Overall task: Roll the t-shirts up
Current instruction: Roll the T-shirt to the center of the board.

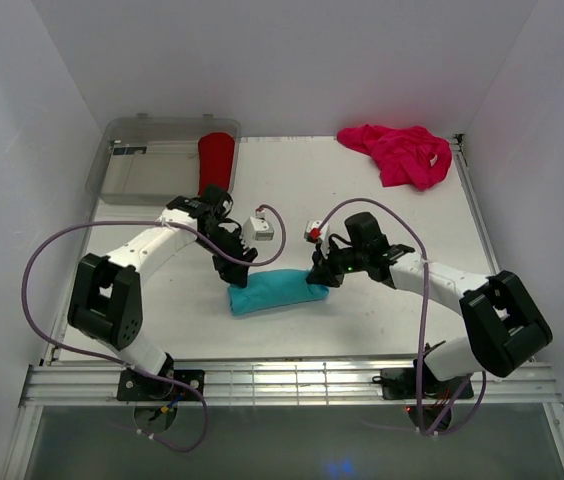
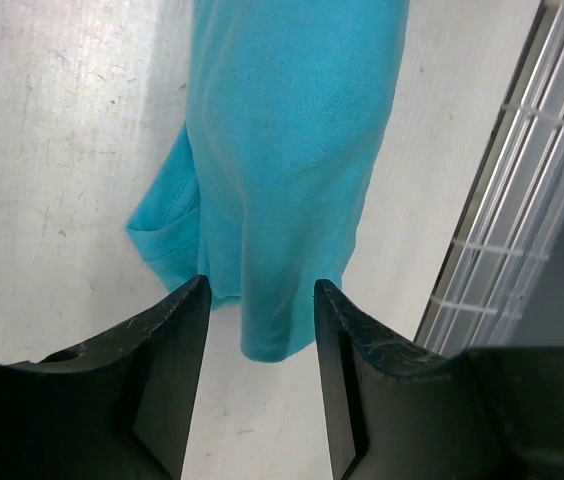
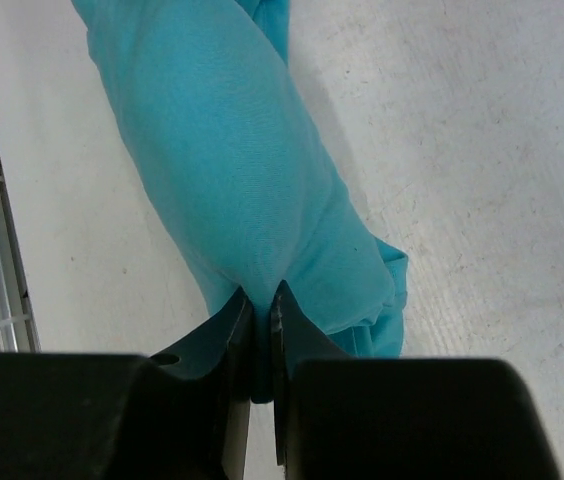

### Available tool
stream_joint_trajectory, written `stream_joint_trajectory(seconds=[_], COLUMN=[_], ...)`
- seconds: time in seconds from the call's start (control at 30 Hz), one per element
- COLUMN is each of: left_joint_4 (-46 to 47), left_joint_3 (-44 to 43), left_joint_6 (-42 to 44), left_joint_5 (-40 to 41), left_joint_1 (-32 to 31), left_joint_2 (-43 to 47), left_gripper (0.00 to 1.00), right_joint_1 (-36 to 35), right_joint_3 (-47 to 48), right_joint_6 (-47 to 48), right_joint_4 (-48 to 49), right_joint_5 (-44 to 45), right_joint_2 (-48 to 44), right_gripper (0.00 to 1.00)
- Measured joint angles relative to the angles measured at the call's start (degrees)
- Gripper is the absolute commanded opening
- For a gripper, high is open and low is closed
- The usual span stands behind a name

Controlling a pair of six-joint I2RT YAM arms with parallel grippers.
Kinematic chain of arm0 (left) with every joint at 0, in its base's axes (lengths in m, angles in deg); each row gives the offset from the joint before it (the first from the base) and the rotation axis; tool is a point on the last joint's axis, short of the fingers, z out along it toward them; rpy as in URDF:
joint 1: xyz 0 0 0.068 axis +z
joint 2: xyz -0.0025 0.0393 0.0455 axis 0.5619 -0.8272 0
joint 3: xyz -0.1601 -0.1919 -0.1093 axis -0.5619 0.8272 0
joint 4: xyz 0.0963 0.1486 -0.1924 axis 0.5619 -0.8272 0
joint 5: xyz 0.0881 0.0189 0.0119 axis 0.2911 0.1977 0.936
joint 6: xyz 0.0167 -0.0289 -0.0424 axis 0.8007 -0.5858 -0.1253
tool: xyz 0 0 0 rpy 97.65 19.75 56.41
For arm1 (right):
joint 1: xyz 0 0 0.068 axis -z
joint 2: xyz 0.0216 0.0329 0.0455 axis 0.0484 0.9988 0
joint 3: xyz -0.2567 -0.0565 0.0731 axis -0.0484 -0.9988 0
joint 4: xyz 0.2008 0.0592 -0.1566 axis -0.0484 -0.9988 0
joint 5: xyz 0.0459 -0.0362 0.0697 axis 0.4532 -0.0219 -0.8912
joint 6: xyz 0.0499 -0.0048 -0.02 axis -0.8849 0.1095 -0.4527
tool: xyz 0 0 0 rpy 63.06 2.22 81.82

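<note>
Turquoise t-shirt (image 1: 277,291), rolled into a log, lies mid-counter (image 1: 362,330). The left fingers (image 2: 162,350) are apart over its left end. The right fingers (image 3: 302,345) pinch cloth at its right end. A magenta t-shirt (image 1: 402,152) lies crumpled far right, and a red t-shirt (image 1: 216,160) is at a clear bin's (image 1: 142,170) edge.

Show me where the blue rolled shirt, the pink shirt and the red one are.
turquoise t-shirt (image 1: 277,289): top view, middle of the roll.
magenta t-shirt (image 1: 402,152): top view, centre of the crumpled heap.
red t-shirt (image 1: 216,160): top view, middle of the visible cloth.
</note>
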Motion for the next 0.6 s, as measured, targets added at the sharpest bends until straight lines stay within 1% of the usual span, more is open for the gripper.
stream_joint_trajectory(seconds=[0.13,0.23,0.27,0.4,0.5,0.6], left_joint_4=[5.4,8.2,9.1,12.2,13.6,14.5], left_joint_3=[4.8,6.5,6.8,7.5,7.9,8.5], left_joint_6=[-6.6,-9.9,-11.0,-15.9,-18.9,-20.9], left_joint_5=[0.8,2.5,3.1,5.0,5.0,3.1], left_joint_1=[0.3,2.4,3.3,5.4,5.4,5.4], left_joint_2=[4.2,4.7,4.6,3.3,1.1,-0.1], left_gripper=[0.58,0.59,0.59,0.59,0.57,0.57], right_joint_1=[1.5,2.4,2.7,3.4,3.9,4.6], right_joint_3=[1.2,2.0,2.3,3.9,5.8,6.6], right_joint_6=[-2.7,-4.6,-5.3,-8.2,-10.2,-12.5], right_joint_4=[-1.0,-1.3,-1.3,-1.4,-1.4,-1.3], right_joint_5=[-1.9,-3.3,-3.6,-4.8,-5.4,-5.8], right_joint_2=[2.1,3.3,3.7,6.4,9.3,11.3], right_gripper=[0.13,0.20,0.25,0.37,0.39,0.42])
